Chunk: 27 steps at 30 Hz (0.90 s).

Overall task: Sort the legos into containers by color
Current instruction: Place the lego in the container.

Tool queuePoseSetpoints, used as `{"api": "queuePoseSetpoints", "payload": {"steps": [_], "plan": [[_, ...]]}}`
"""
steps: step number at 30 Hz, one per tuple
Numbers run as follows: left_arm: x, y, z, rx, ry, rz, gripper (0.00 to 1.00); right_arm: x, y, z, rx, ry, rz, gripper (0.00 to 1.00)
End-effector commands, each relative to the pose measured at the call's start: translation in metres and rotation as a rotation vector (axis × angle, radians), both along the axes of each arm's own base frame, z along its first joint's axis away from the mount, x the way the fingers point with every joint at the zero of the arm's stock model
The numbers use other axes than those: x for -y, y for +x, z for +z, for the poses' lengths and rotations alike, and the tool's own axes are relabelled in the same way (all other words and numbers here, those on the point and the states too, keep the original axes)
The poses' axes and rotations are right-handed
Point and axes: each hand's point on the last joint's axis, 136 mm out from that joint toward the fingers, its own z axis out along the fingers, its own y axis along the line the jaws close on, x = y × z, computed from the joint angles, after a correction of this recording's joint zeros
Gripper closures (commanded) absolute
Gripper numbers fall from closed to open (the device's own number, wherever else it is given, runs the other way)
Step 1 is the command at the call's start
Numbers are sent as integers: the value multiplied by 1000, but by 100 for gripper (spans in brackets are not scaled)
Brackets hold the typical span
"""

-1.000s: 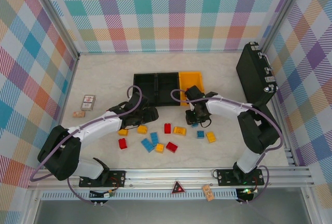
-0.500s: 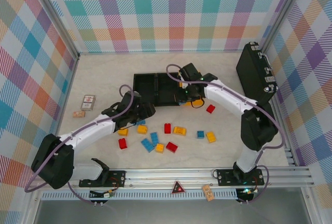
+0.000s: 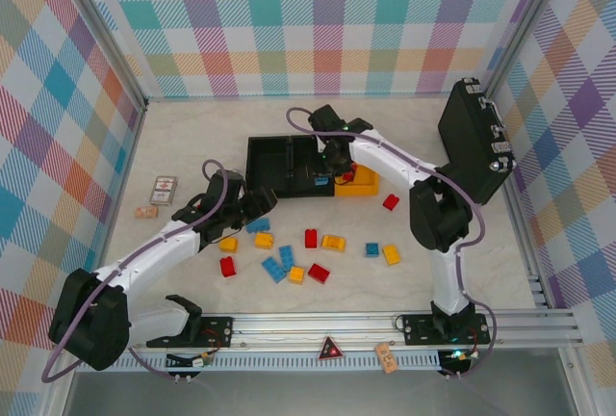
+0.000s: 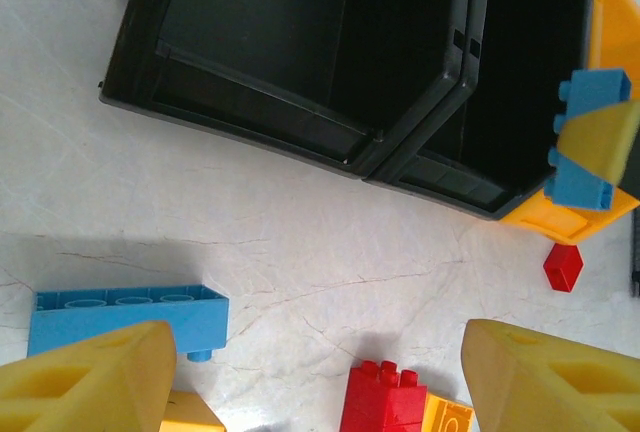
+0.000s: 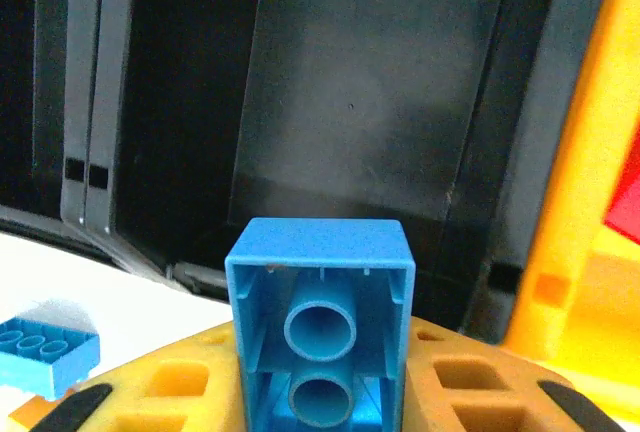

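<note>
My right gripper [image 3: 327, 168] is shut on a blue lego [image 5: 320, 322], held over the middle black bin [image 5: 370, 102], studs facing away from the wrist camera. That same blue lego [image 4: 590, 142] hangs left of the seam between this bin and the yellow-orange bin [image 3: 364, 185]. The left black bin [image 3: 272, 158] looks empty. My left gripper [image 3: 252, 206] stands open low over the table, a long blue lego [image 4: 125, 317] by its left finger [image 4: 90, 377] and a red lego [image 4: 385, 402] between the fingers. Several red, blue and yellow legos lie scattered around [image 3: 289, 262].
A lone red lego [image 3: 391, 202] lies right of the yellow-orange bin. A red patch [image 5: 625, 202] shows inside that bin. The large black case [image 3: 474, 137] stands at the right wall. A printed card [image 3: 164, 190] and a small tan block [image 3: 146, 212] lie at the left.
My right gripper lifted the blue lego from the table and carried it back and left over the bins. The left gripper drew back toward the left.
</note>
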Motion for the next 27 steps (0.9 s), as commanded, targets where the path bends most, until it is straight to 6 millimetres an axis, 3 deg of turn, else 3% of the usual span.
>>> {"api": "queuePoseSetpoints", "payload": {"steps": [1,8,13,19,27], "plan": [[-3,-3,1,-1,-21,8,25,-4,1,-6,-27,-35,-6,71],[-8,-7,0,-7,-6,16,25,-6,15,-16,-15,-71,-19,64],[-11,-10,1,-10,5,23,25,-9,19,-12,3,-67,-20,53],[-15,-11,3,-10,20,38,25,-13,18,10,45,-42,-5,51],[-47,-19,-1,-89,169,134,26,-13,0,50,122,68,18,50]]}}
